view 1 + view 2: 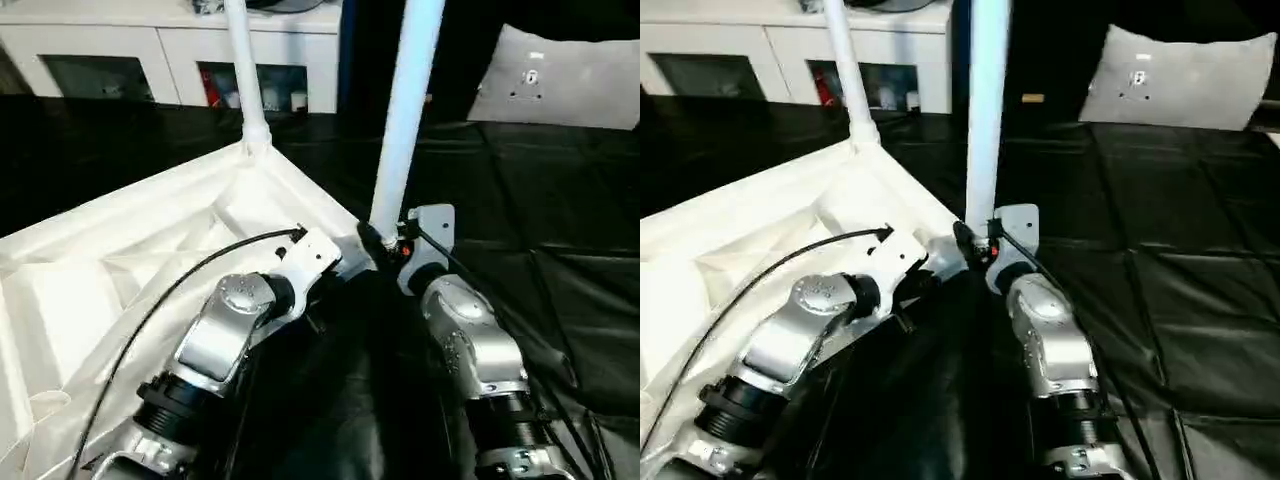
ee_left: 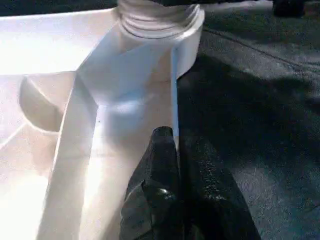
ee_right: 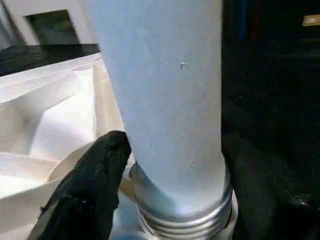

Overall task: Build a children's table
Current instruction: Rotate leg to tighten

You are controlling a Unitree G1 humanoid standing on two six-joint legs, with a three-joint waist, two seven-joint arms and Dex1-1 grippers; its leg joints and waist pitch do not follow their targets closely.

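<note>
So the right gripper [image 3: 170, 200] has its black fingers [image 3: 87, 185] spread wide, one on each side of the near leg [image 1: 400, 130] right above its threaded base. I can't tell if they're actually pressing on it. That leg stands upright at the tabletop's near corner. The left gripper [image 2: 172, 150] is pinched shut, holding the tabletop [image 1: 120, 260] edge rib between its tips. The tabletop lies upside down (ribs facing up) on the worktop [image 1: 540, 300], which is covered in black sheeting. A second leg [image 1: 245, 70] stands in the far corner socket. Behind it all is a white cabinet [image 1: 130, 55] with glass doors, small stuff inside I can't make out. A grey cushion [image 1: 560, 80] sits off to the right.
</note>
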